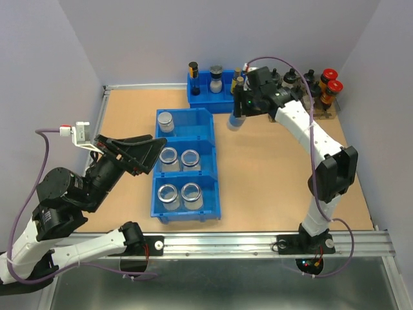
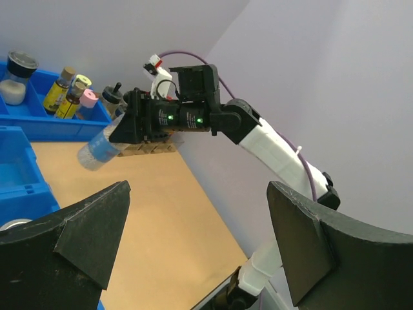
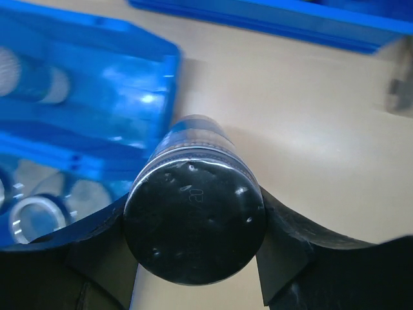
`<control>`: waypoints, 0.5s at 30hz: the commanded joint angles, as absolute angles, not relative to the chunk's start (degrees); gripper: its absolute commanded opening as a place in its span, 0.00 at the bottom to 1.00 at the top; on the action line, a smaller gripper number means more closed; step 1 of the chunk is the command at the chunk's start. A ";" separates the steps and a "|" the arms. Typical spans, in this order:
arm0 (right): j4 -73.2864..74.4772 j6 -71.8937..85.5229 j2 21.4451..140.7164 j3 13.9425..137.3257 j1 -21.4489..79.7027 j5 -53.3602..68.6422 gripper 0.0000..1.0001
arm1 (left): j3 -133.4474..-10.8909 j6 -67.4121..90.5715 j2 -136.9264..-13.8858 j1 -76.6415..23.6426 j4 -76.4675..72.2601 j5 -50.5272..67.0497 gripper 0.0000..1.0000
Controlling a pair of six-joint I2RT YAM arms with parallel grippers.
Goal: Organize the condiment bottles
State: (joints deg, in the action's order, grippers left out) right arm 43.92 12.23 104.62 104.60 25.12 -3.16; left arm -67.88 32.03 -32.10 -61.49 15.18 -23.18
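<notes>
Five clear glass jars sit in a blue three-compartment bin [image 1: 212, 139]. One lidded jar [image 1: 166, 121] stands in the far compartment. Two open jars [image 1: 168, 157] [image 1: 190, 158] are in the middle one, and two more [image 1: 169, 194] [image 1: 191, 193] in the near one. My right gripper [image 1: 242, 108] hangs above the table just right of the bin's far end, shut on a black-capped clear bottle [image 1: 235, 121] [image 3: 193, 223] with a blue label. The bottle tilts down toward the table. My left gripper [image 1: 152, 152] [image 2: 200, 239] is open and empty at the bin's left side.
A smaller blue bin [image 1: 213, 97] at the back wall holds several small spice bottles. A wooden rack [image 1: 322, 113] with red- and black-capped bottles stands at the back right. Walls close in the table's left, back and right sides.
</notes>
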 commanded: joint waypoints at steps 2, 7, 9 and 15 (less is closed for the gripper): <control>39.55 12.74 105.46 111.08 31.63 -1.85 0.00 | -67.67 30.59 -32.43 -61.52 12.57 -23.21 0.99; 35.17 12.40 110.21 116.10 36.73 -6.41 0.00 | -67.68 30.59 -31.99 -61.52 13.01 -22.50 0.99; 33.84 12.39 112.22 117.76 37.87 -7.99 0.00 | -67.76 30.67 -31.64 -61.44 13.36 -22.59 0.99; 32.96 11.95 121.79 127.60 40.78 -9.41 0.00 | -68.64 30.94 -30.24 -61.52 15.20 -22.94 0.99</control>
